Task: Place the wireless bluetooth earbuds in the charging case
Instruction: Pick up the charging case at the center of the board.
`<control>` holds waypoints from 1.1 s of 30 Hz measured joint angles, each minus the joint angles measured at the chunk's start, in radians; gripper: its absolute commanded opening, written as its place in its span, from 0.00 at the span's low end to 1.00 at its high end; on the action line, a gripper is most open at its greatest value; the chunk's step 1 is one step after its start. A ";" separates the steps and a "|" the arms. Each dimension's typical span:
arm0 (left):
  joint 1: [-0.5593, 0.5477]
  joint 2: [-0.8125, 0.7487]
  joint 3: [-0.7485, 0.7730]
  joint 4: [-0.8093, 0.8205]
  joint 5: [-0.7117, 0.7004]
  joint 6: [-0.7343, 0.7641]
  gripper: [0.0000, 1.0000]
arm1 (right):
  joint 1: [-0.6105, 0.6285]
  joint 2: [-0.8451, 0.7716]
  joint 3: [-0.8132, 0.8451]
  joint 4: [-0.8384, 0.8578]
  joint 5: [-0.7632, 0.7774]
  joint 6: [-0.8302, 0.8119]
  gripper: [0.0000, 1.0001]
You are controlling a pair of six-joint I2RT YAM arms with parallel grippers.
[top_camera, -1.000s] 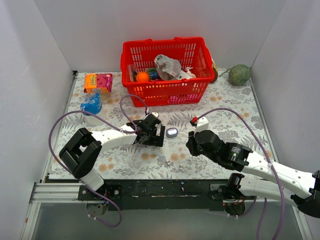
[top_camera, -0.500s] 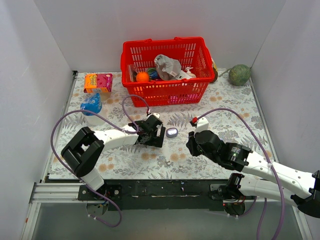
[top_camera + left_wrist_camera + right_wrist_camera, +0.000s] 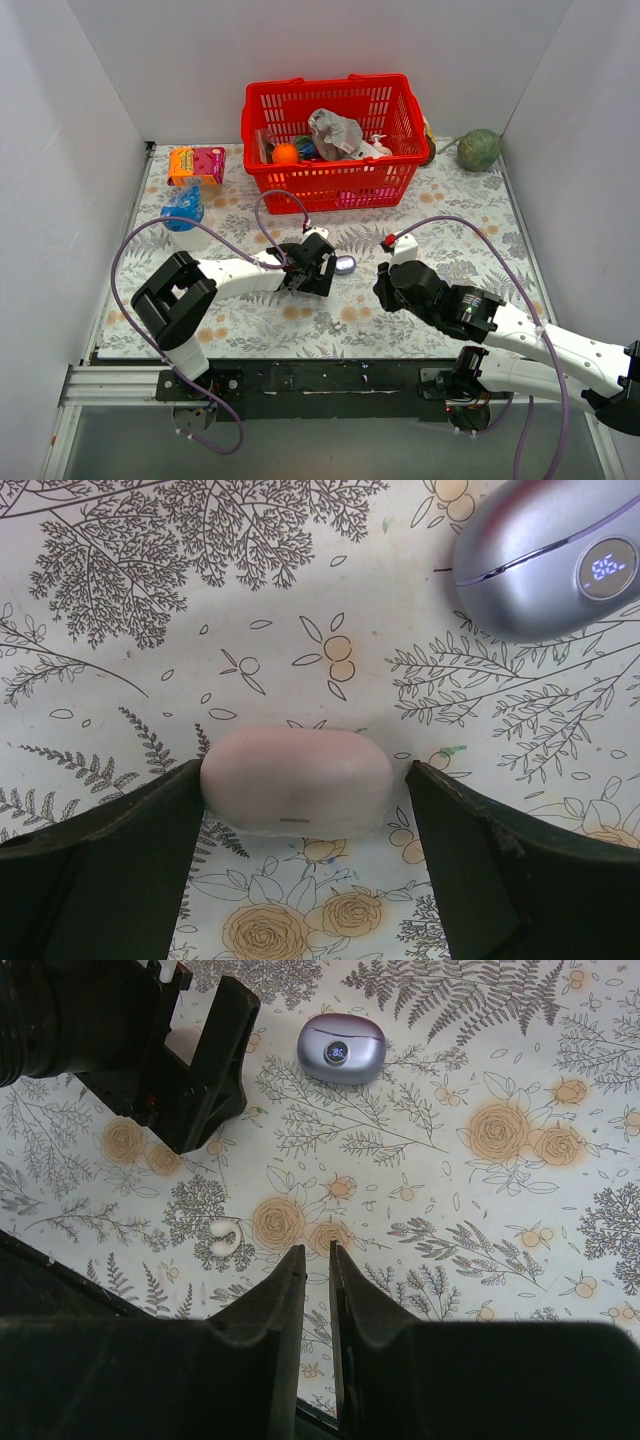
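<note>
A pale pink oval case (image 3: 295, 780) lies on the floral cloth between the fingers of my left gripper (image 3: 306, 775). The left finger touches its side. A thin gap remains at the right finger, so the jaws are open around it. A purple-grey charging case (image 3: 555, 565) with a lit display sits closed just beyond, also seen from above (image 3: 346, 264) and from the right wrist (image 3: 341, 1048). One small whitish earbud (image 3: 222, 1235) lies loose on the cloth, left of my right gripper (image 3: 317, 1252). That gripper hovers almost shut, nothing in its narrow slit.
A red basket (image 3: 330, 185) full of odds and ends stands at the back. An orange and pink box (image 3: 195, 163) and a blue object (image 3: 183, 210) sit at the back left, a green ball (image 3: 480, 150) at the back right. White walls enclose three sides.
My left gripper has slid right toward the purple-grey case, and its jaws have narrowed around the pink case. The right arm has not moved.
</note>
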 measured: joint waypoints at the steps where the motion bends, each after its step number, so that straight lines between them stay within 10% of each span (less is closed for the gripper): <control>1: -0.001 0.000 0.000 0.001 -0.001 0.000 0.81 | 0.000 0.000 0.000 0.000 0.001 0.000 0.24; 12: -0.003 0.000 0.000 0.001 -0.007 -0.001 0.80 | 0.000 0.000 0.000 0.000 0.004 0.000 0.24; 22: -0.004 -0.002 -0.003 0.006 -0.004 0.006 0.00 | 0.000 0.011 0.000 -0.001 0.005 -0.002 0.24; 33: -0.005 -0.388 -0.252 0.226 0.052 0.029 0.00 | -0.004 0.065 0.166 0.002 -0.026 -0.027 0.59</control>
